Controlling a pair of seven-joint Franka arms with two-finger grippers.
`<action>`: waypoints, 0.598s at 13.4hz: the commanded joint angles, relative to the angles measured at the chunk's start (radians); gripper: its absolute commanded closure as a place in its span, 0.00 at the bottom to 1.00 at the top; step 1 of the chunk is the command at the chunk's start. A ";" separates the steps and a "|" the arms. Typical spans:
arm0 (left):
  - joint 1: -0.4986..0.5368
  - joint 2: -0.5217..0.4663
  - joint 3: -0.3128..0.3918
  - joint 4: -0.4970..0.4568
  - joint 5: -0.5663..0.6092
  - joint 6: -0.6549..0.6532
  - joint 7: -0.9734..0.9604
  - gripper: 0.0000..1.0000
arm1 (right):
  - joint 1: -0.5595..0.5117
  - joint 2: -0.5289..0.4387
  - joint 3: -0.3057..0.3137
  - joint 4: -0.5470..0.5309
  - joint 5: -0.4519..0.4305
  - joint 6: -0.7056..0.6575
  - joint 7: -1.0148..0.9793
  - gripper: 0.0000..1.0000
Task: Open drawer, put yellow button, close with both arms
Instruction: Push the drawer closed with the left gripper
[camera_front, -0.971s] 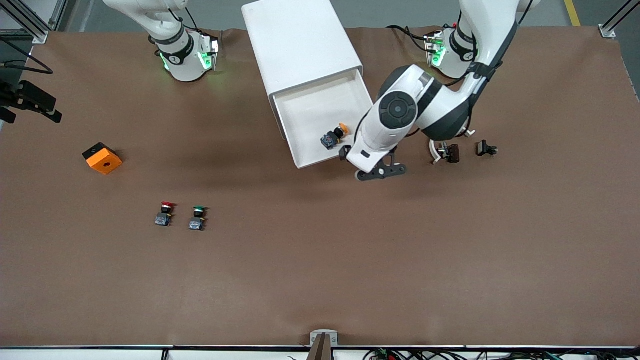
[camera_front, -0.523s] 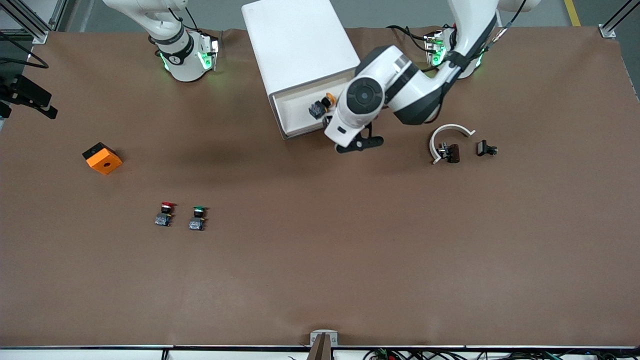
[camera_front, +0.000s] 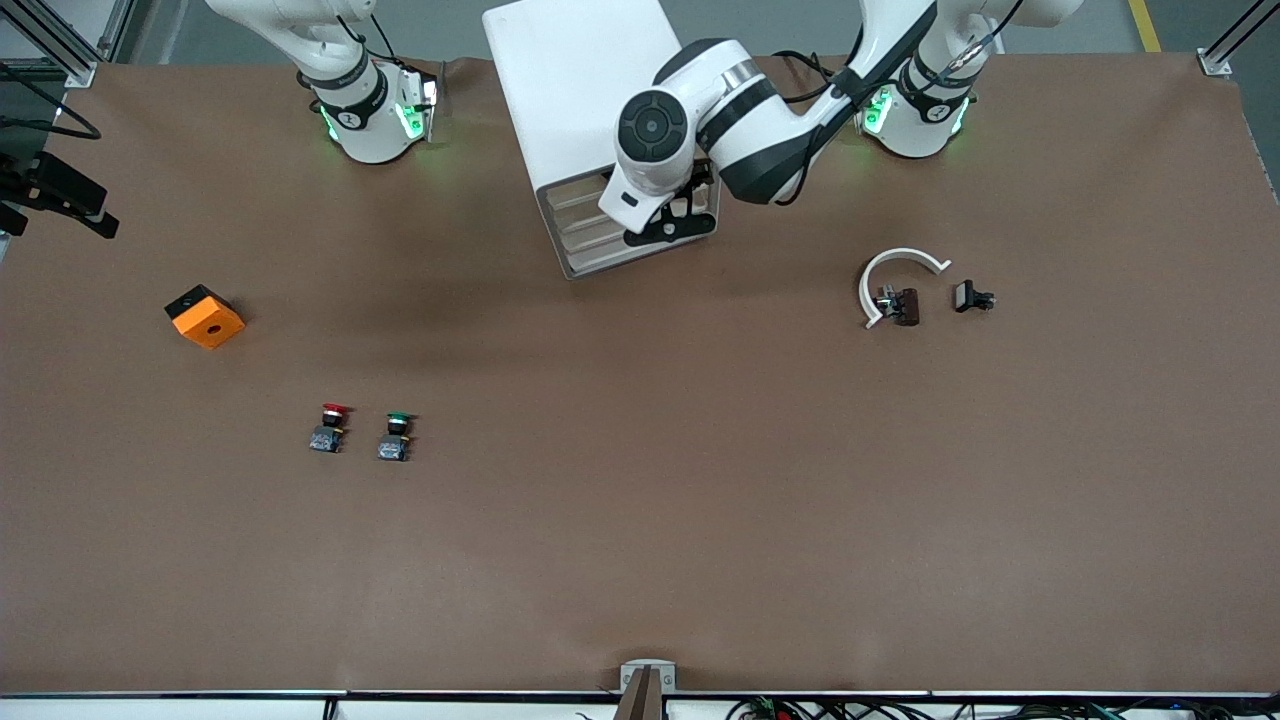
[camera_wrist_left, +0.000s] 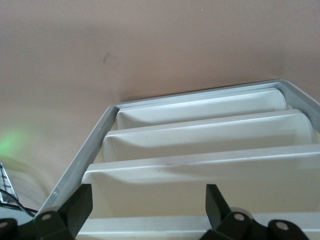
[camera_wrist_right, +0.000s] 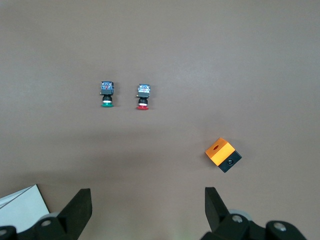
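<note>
Four cream-fronted tray drawers sit flush in the white rounded boxy cabinet (camera_front: 590, 110), whose front faces the front camera; the uppermost drawer (camera_wrist_left: 200, 187) is pushed fully in, level with the three below it. Its contents are hidden now, so the yellow-capped push button cannot be seen in any view. The left arm's black two-finger gripper (camera_front: 668, 228) rests against the cabinet front at that top drawer, its fingers (camera_wrist_left: 75, 207) spread wide apart with nothing between them. A second ago the drawer stood pulled far out with the yellow button lying in its tray, and half a second ago it was partly in; since then the left arm has followed it to the cabinet. The right arm waits, its gripper (camera_wrist_right: 145, 210) high over the table with fingers spread and empty, above the orange cube with a hole (camera_front: 205, 316), the red-capped button (camera_front: 330, 427) and the green-capped button (camera_front: 395, 437), none of which has shifted.
</note>
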 joint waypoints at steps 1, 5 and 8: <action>-0.012 0.017 -0.011 0.029 -0.027 0.007 -0.008 0.00 | -0.012 -0.027 0.006 -0.024 0.019 0.009 0.012 0.00; 0.013 0.046 -0.001 0.084 -0.027 0.010 -0.013 0.00 | -0.012 -0.027 0.006 -0.024 0.019 0.012 0.010 0.00; 0.096 0.074 0.058 0.144 -0.004 0.012 0.033 0.00 | -0.011 -0.027 0.007 -0.024 0.019 0.015 0.010 0.00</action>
